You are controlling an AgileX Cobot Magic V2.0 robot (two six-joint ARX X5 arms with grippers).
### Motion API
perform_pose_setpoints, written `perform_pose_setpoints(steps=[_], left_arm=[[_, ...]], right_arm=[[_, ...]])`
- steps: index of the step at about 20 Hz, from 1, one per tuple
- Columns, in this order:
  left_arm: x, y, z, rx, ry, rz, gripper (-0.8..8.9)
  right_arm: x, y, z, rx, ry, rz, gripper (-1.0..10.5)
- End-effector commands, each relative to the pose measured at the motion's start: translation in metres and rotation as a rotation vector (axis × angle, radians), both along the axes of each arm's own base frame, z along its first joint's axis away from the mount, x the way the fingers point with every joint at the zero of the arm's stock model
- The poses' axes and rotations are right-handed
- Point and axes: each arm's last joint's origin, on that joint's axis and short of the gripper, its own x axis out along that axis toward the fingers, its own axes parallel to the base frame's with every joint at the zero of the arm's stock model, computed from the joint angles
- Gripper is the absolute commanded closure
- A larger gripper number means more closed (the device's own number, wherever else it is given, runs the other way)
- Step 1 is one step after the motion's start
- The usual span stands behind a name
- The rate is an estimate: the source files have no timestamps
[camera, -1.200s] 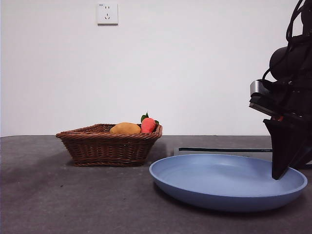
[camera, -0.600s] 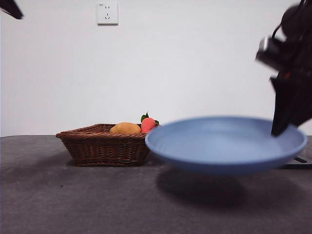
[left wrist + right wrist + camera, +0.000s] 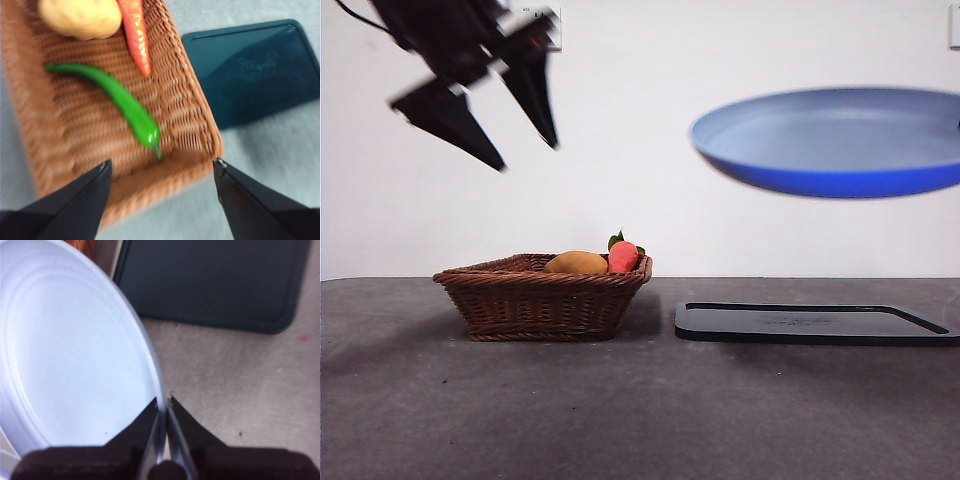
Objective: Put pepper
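Note:
The pepper [image 3: 122, 102] is glossy green and long, lying inside the brown wicker basket [image 3: 195, 115]; it is hidden behind the basket wall in the front view. My left gripper [image 3: 162, 167] is open, hovering above the basket's near end; in the front view it [image 3: 525, 150] hangs high at the upper left over the basket [image 3: 542, 298]. My right gripper [image 3: 164, 402] is shut on the rim of the blue plate [image 3: 75, 360], which is held high in the air at the upper right of the front view [image 3: 830, 140].
A yellow-orange fruit [image 3: 577, 263] and a red-orange item with green leaves [image 3: 623, 255] lie in the basket, also seen in the left wrist view, fruit [image 3: 80, 17], red item [image 3: 136, 32]. A dark flat tray [image 3: 810, 322] lies on the grey table right of the basket.
The right gripper has lifted the blue plate from the table to high in the air, uncovering the dark tray. The left gripper has come in from the top left above the basket.

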Motion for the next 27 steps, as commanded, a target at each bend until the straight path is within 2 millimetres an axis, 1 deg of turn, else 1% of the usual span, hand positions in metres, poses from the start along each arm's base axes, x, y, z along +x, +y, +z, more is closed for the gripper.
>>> perform_pose_setpoints(steps=[1,5,8,10,13,18,22,26,27], left_arm=[[0.025,-0.02,-0.012,0.036,0.022,0.025,4.64],[0.057,-0.041,-0.033,0.083,0.049,0.052,4.64],[0.071,-0.051,-0.054,0.124,0.083,0.067,4.64],[0.076,-0.053,-0.07,0.152,0.114,0.087,4.64],[0.082,-0.055,-0.085,0.166,0.133,0.098,4.64],[0.088,-0.057,-0.099,0.172,0.138,0.121,4.64],[0.09,-0.06,-0.12,0.195,0.192,0.12,4.64],[0.09,-0.064,-0.12,0.204,0.173,0.133,4.66],[0.09,-0.064,-0.12,0.207,0.177,0.134,4.8]], right_arm=[[-0.008,-0.003,0.011,0.014,-0.047,-0.021,9.4],[-0.019,-0.005,0.018,0.014,-0.083,-0.032,9.4],[-0.021,-0.005,0.018,0.015,-0.083,-0.031,9.4],[-0.021,-0.005,0.018,0.014,-0.081,-0.03,9.4],[-0.021,-0.005,0.018,0.017,-0.083,-0.025,9.4],[-0.021,-0.005,0.018,0.014,-0.086,-0.017,9.4],[-0.021,-0.005,0.018,0.012,-0.088,-0.014,9.4],[-0.021,-0.005,0.019,0.008,-0.092,-0.009,9.4],[-0.021,-0.005,0.019,0.008,-0.092,-0.009,9.4]])
